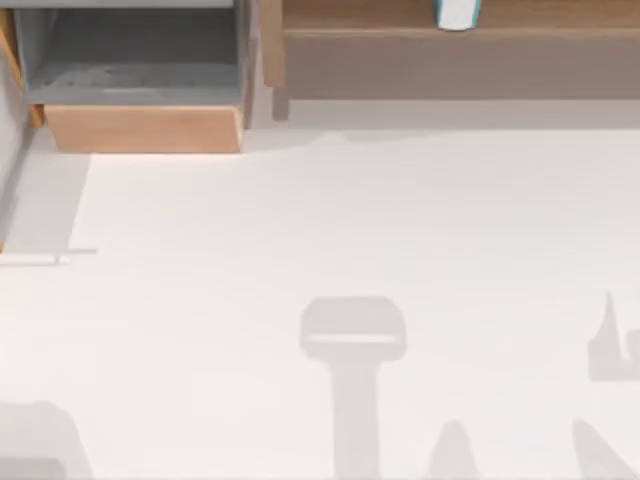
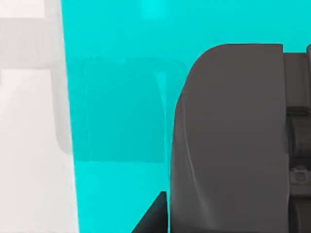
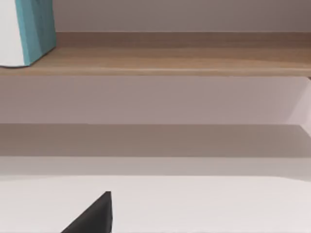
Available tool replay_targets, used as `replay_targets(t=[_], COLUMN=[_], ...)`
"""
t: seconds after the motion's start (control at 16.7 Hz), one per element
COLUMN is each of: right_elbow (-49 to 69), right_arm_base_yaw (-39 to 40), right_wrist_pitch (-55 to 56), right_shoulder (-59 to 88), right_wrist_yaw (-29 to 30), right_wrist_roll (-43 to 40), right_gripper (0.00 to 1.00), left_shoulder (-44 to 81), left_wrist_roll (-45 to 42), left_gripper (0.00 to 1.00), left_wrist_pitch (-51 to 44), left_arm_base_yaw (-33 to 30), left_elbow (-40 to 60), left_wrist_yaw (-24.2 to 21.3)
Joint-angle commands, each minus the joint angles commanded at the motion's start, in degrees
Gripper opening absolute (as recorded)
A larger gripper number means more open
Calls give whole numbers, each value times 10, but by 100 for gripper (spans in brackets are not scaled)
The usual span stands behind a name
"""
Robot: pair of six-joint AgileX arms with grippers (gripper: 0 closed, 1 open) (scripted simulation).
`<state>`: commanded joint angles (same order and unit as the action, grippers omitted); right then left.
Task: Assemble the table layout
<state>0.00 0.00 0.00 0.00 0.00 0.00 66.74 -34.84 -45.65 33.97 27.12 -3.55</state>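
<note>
Since neither claw's state can be read here, we begin with what is plain: the left gripper (image 2: pixel 228 145) sits hard up against a bright cyan flat surface (image 2: pixel 116 121), and we cannot tell whether it grips that surface or is merely beside it. The right gripper (image 3: pixel 92 217) hangs low over the broad, plain, smooth white table (image 1: pixel 330 230), which spreads beneath it and runs ahead of it to the long brown wooden shelf (image 1: pixel 400 20). We cannot tell whether it is open or closed either. On that shelf, ahead of the right claw, above it and off to one side, stands a white-and-teal upright box-like object (image 1: pixel 457 12). A light-wood drawer unit with a grey inside (image 1: pixel 140 90) stands open, well apart from the right claw. We judge that the step in hand is bringing pieces onto the table. To do it well, we should confirm the left claw's hold on the cyan piece before moving it. We should also lift the right claw to clear the shelf edge and approach the box squarely.
</note>
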Motion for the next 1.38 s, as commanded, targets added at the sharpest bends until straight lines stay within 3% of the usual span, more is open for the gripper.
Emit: replay_targets(t=[0.24,0.3,0.96,1.38], right_elbow=[0,0,0,0], right_arm_base_yaw=[0,0,0,0], right_wrist_pitch=[0,0,0,0], right_shoulder=[0,0,0,0], right_wrist_yaw=[0,0,0,0], right_wrist_roll=[0,0,0,0], right_gripper=[100,100,100,100], left_shoulder=[0,0,1,58], left_wrist_roll=[0,0,-7,-97], left_gripper=[98,100,100,100], left_wrist_pitch=[0,0,17,242], left_arm_base_yaw=[0,0,2,25], left_elbow=[0,0,7,24], left_wrist_yaw=[0,0,-6,-70])
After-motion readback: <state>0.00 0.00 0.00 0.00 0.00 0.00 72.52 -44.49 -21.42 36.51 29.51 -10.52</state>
